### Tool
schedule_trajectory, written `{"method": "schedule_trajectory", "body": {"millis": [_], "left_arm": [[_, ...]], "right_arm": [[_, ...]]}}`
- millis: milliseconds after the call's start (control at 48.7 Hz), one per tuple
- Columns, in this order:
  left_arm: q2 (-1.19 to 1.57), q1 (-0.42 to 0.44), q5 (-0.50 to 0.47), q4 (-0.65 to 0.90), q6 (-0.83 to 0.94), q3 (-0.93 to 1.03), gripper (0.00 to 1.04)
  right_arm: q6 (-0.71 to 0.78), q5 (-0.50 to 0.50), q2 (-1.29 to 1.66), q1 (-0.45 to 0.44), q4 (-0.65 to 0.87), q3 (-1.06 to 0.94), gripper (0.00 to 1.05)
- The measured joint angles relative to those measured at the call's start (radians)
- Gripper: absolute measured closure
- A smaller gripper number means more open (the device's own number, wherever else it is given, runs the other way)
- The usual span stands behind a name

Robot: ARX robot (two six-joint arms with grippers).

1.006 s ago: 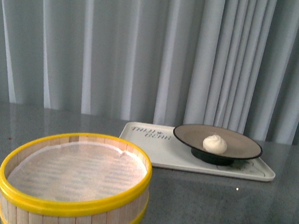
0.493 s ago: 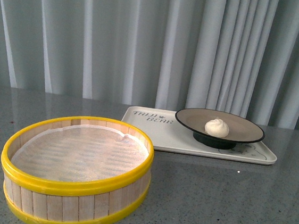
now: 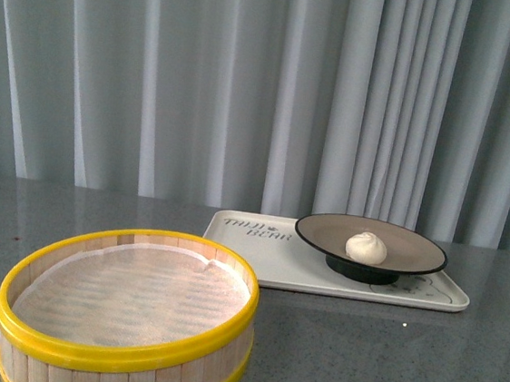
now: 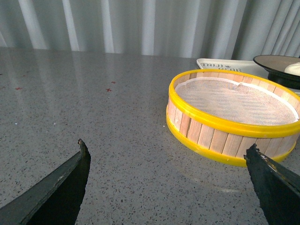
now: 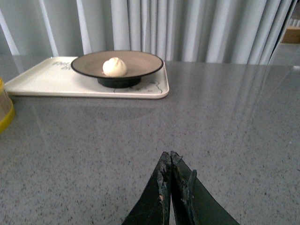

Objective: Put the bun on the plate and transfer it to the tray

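Note:
The cream-white bun (image 3: 367, 247) rests in the middle of the tan plate (image 3: 413, 249) with its black rim. That plate stands on the right part of the cream tray (image 3: 275, 264) with dark lettering. In the right wrist view the bun (image 5: 115, 66), plate (image 5: 145, 61) and tray (image 5: 51, 82) lie well ahead of my right gripper (image 5: 169, 154), which is shut with nothing in it, low over bare table. My left gripper (image 4: 166, 145) is open and empty above the table, near the steamer basket. Neither arm shows in the front view.
A yellow-rimmed wooden steamer basket (image 3: 127, 319) lined with white cloth stands at the front left, also the basket (image 4: 232, 117) in the left wrist view. The grey speckled table (image 3: 383, 360) runs back to a pale curtain (image 3: 248, 81).
The front view has bobbed: the scene sat higher half a second ago and is now back about where it was a second ago. Bun, plate and tray keep their places relative to each other.

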State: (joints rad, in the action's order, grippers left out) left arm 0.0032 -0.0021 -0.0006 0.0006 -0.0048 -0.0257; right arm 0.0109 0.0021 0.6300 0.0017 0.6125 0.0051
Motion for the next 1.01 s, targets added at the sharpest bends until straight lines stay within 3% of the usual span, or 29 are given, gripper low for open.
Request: {"method": "schedule_trajectory", "body": {"millis": [246, 1006], "left_arm": [[0.000, 0.000, 0.000, 0.000, 0.000, 0.000, 0.07], [0.000, 0.000, 0.000, 0.000, 0.000, 0.000, 0.07]], "right_arm": [[0.000, -0.001, -0.167, 0.000, -0.153, 0.000, 1.03], [0.000, -0.001, -0.432, 0.000, -0.412, 0.000, 1.03]]}}
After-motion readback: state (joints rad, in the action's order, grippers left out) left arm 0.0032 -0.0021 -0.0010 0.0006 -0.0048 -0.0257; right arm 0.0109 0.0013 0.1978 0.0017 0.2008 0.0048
